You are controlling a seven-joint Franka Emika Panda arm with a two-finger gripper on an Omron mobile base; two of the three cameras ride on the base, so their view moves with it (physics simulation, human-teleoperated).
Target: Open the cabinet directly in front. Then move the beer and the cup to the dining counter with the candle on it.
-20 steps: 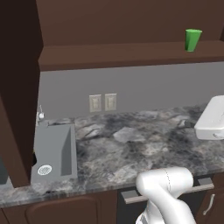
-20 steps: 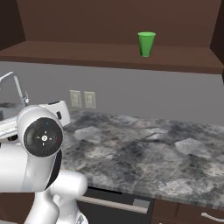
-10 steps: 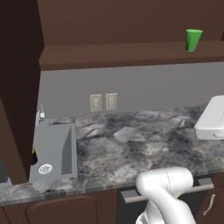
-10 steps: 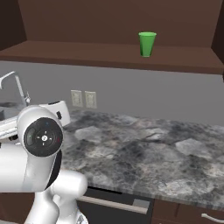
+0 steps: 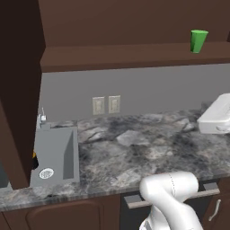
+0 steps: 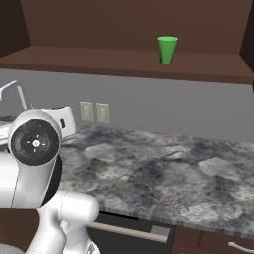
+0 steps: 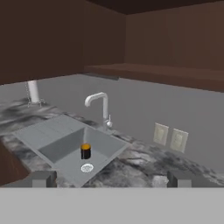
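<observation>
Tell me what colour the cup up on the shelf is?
The cup is plain bright green. It shows best in the right base view, standing on the brown cabinet shelf.

The cabinet (image 6: 124, 20) hangs open — the green cup (image 6: 166, 49) upright on its shelf.

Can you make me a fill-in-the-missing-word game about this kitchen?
1. The cup on the cabinet shelf is coloured ____.
2. The black-and-orange cylinder stands inside the ____.
3. The number of wall outlets side by side is ____.
4. Nothing sits between the claw tips, so it is ____.

Missing words: green; sink; two; open
</observation>
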